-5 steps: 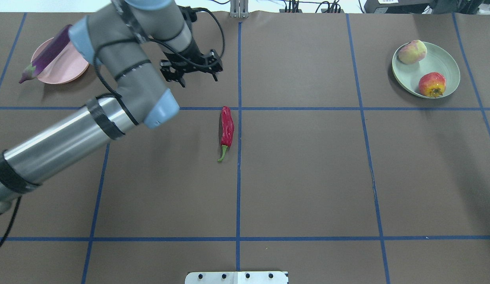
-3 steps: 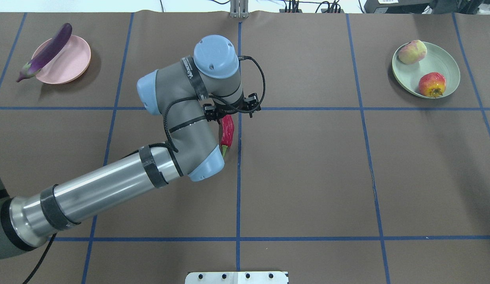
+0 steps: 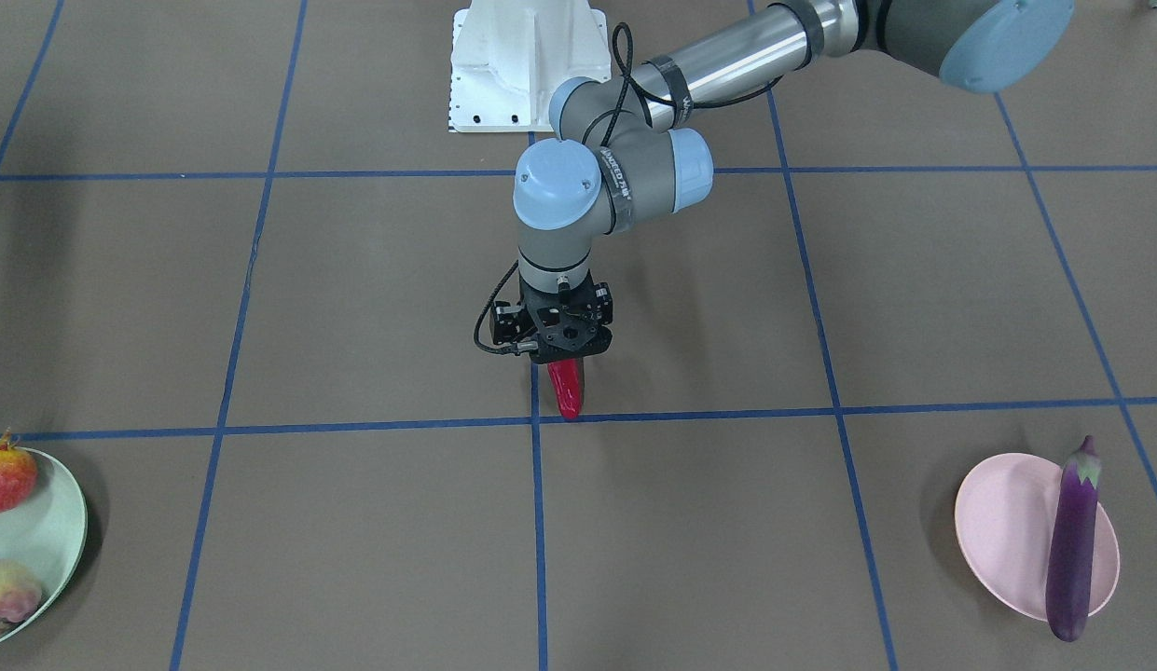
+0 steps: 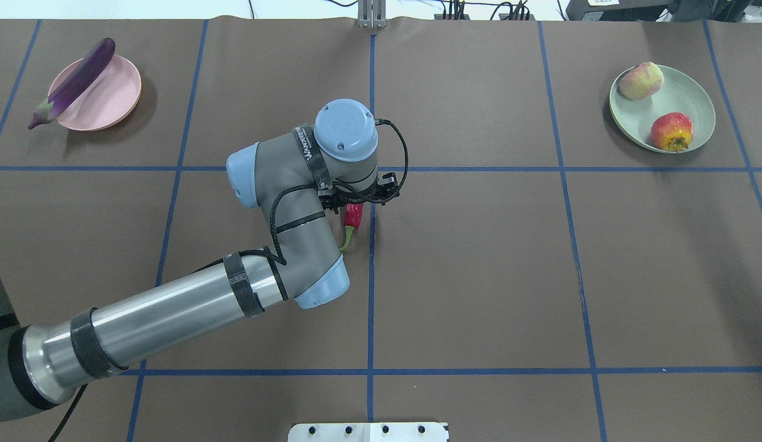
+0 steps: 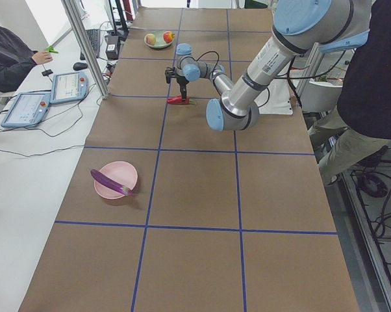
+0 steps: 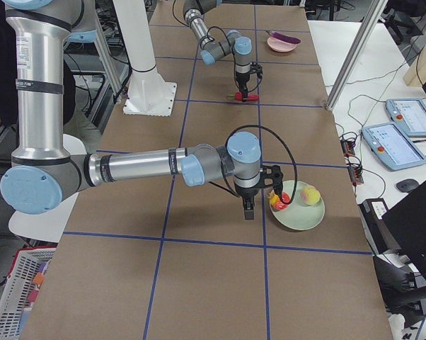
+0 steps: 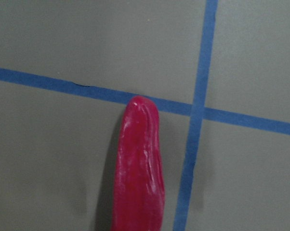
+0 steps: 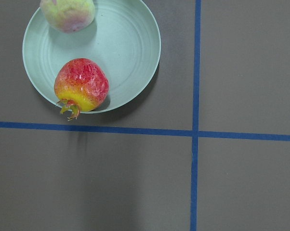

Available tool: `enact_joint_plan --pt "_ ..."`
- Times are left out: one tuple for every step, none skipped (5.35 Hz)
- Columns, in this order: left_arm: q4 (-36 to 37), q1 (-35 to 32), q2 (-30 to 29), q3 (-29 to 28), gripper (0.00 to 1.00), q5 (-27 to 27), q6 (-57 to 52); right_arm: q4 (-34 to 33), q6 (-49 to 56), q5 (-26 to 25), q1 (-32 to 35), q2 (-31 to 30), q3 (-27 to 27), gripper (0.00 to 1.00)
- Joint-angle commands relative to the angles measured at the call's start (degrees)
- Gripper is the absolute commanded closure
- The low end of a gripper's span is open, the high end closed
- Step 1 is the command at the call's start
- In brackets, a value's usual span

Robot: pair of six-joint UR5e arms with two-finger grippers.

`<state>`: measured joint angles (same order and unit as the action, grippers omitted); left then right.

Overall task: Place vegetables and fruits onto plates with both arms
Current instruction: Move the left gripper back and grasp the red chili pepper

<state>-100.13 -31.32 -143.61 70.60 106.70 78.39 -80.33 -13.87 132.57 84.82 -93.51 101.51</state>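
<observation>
The red chili pepper lies on the table at the centre, large in the left wrist view. My left gripper is low over it, open, jaws astride it; the fingertips are hidden under the gripper body. The purple eggplant lies across the pink plate, its cap over the rim. The peach and the pomegranate sit on the mint green plate. My right gripper hangs beside that plate; it is open.
Blue tape lines grid the brown table. The white base block stands at the robot's side. Operator tablets lie on a side bench beyond the table's far edge. A person stands near the base.
My left arm swung from near the pink plate to the chili and has come down over it. The eggplant, fruits and plates have not moved.
</observation>
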Motion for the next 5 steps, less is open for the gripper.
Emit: enact_joint_plan --pt "0.0 0.1 0.2 -0.1 0.81 -0.7 -0.1 0.0 0.0 0.1 0.0 0.0 0.0 0.00" --pt "0.0 -0.2 0.1 0.3 1.00 -0.8 -0.2 0.0 0.0 0.0 0.0 0.1 0.1 0.00" --pt "0.0 -2.2 0.1 1.9 1.00 -0.6 -2.0 0.0 0.0 0.0 -0.1 0.2 0.1 0.00" --pt "2.2 -5.2 0.4 3.7 1.00 0.0 -9.8 0.0 -0.1 0.0 -0.1 0.4 0.1 0.00" --pt "5.7 -11.8 1.7 3.8 1.00 2.9 -22.4 0.0 -0.2 0.0 0.0 0.5 0.2 0.00"
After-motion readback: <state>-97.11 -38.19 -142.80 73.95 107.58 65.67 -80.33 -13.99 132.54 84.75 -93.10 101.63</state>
